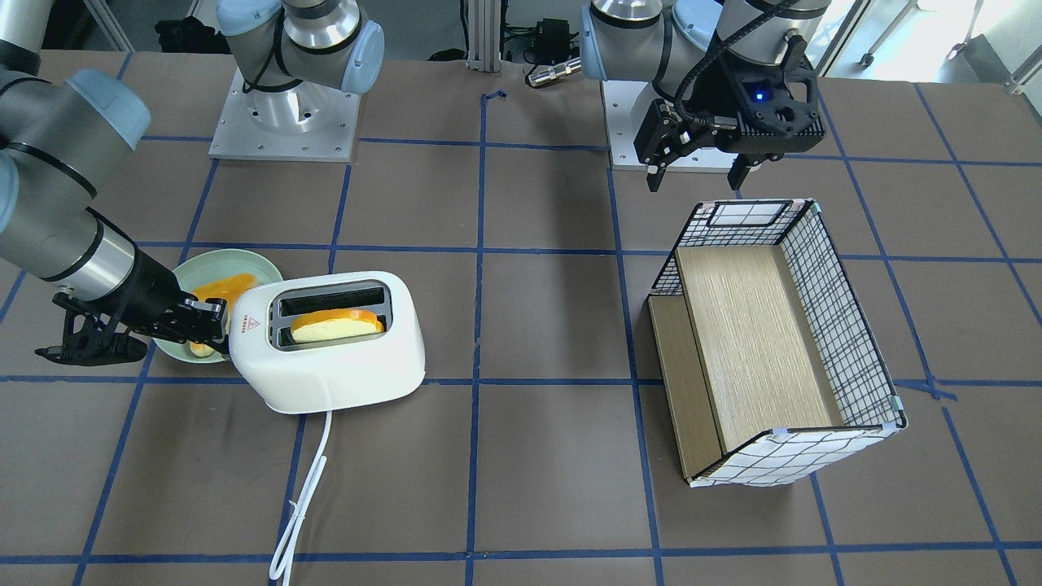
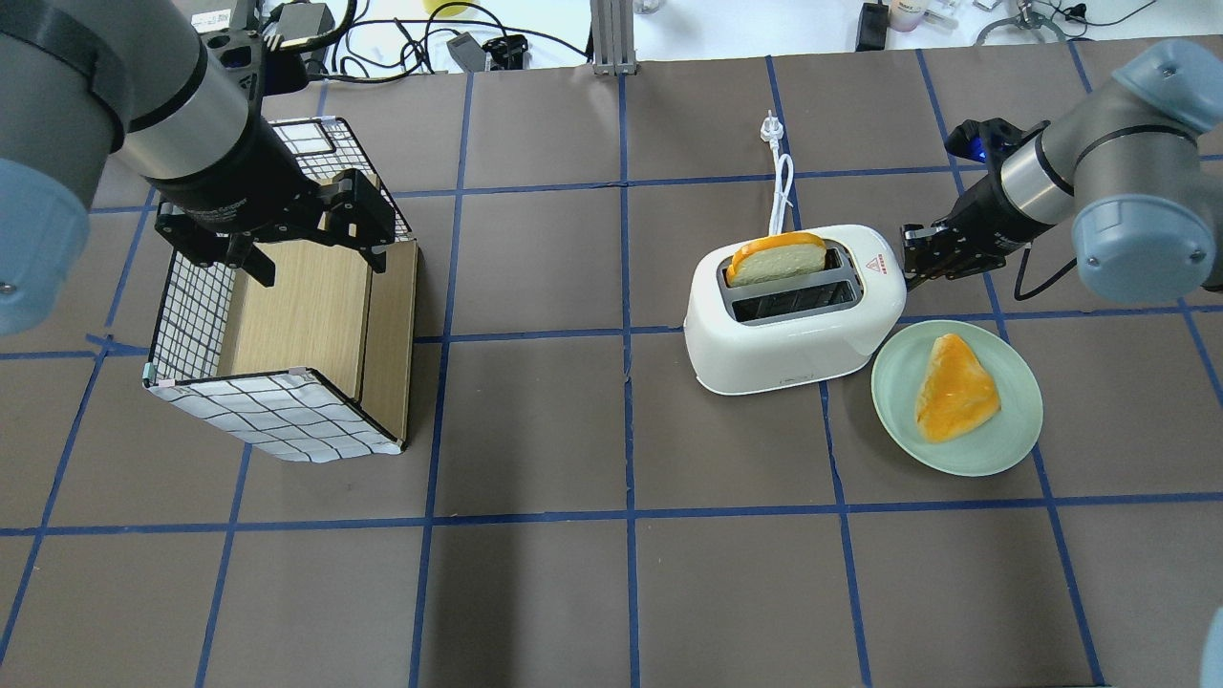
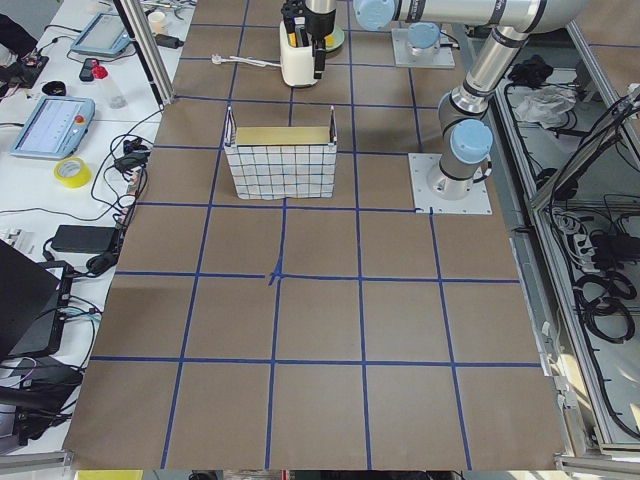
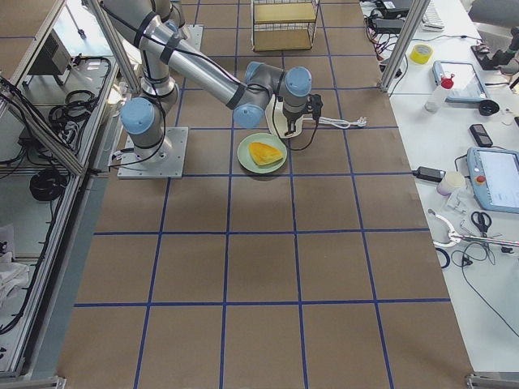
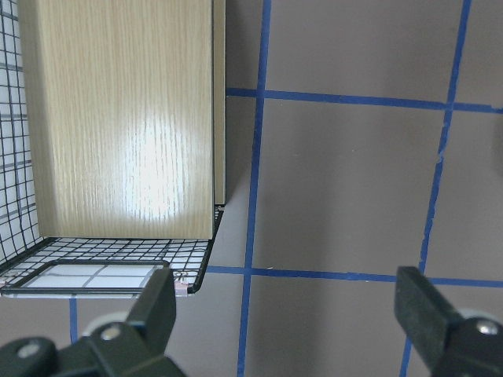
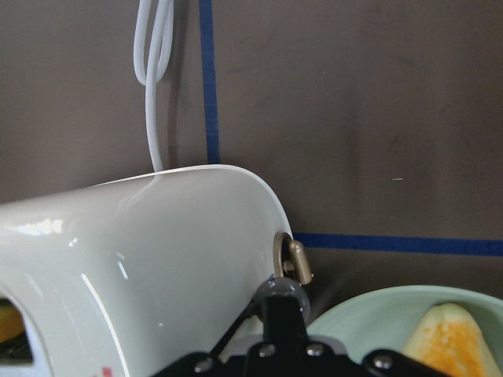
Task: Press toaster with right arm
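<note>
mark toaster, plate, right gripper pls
toaster (image 2: 793,354), overhead view, white side wall below the slots.
plate (image 2: 960,457), overhead view, bare green part by the rim.
right gripper (image 2: 910,260), overhead view, between its fingertips at the toaster's end.

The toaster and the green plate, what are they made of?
The toaster looks like smooth, shiny white plastic: it has rounded moulded corners and bright glints on its shell. The plate looks like pale green glazed ceramic, or maybe melamine. Its even, softly glossy surface doesn't settle which.
</note>
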Controlling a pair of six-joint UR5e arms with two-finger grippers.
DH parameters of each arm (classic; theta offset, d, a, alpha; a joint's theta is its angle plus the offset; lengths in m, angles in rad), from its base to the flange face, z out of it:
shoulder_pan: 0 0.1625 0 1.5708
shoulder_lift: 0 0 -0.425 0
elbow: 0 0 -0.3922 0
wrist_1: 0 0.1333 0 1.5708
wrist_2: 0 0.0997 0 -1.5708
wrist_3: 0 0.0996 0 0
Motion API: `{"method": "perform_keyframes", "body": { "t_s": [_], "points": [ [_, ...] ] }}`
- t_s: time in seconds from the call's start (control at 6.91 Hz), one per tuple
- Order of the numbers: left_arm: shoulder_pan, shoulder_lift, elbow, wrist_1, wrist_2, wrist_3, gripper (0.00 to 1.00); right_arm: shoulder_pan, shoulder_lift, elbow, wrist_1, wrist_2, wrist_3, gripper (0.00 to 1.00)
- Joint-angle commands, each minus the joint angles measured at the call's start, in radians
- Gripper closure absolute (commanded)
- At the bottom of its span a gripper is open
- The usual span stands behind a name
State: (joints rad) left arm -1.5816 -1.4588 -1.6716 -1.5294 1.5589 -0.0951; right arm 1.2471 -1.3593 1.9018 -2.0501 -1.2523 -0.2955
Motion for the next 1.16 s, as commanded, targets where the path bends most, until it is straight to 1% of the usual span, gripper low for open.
{"method": "perform_keyframes", "body": {
  "t_s": [0.0,0.14,0.29,0.43,0.58,0.72,0.87,1.01],
  "points": [
    [0.000,0.000,0.000,0.000,0.001,0.000,0.00,-0.002,-0.024,-0.016,-0.011,-0.018,0.034,0.00],
    [0.000,0.000,0.000,0.000,0.001,0.000,0.00,0.000,-0.049,-0.032,-0.007,-0.077,0.035,0.00],
    [0.000,0.000,0.000,0.000,0.000,0.000,0.00,0.000,-0.081,-0.053,0.007,-0.117,0.036,0.00],
    [0.000,0.000,0.001,0.000,0.000,0.000,0.00,0.000,-0.110,-0.075,0.074,-0.121,0.038,0.00],
    [0.000,0.000,0.001,0.000,0.001,0.000,0.00,0.000,-0.150,-0.126,0.173,-0.148,0.042,0.00],
    [0.000,0.000,0.001,0.000,0.001,0.000,0.00,0.003,-0.167,-0.198,0.267,-0.185,0.079,0.00],
    [0.000,0.000,0.001,0.000,0.001,0.000,0.00,0.011,-0.170,-0.267,0.334,-0.203,0.090,0.00],
    [0.000,0.000,0.000,0.000,0.001,0.000,0.00,0.038,-0.169,-0.289,0.350,-0.197,0.091,0.00]
  ]
}}
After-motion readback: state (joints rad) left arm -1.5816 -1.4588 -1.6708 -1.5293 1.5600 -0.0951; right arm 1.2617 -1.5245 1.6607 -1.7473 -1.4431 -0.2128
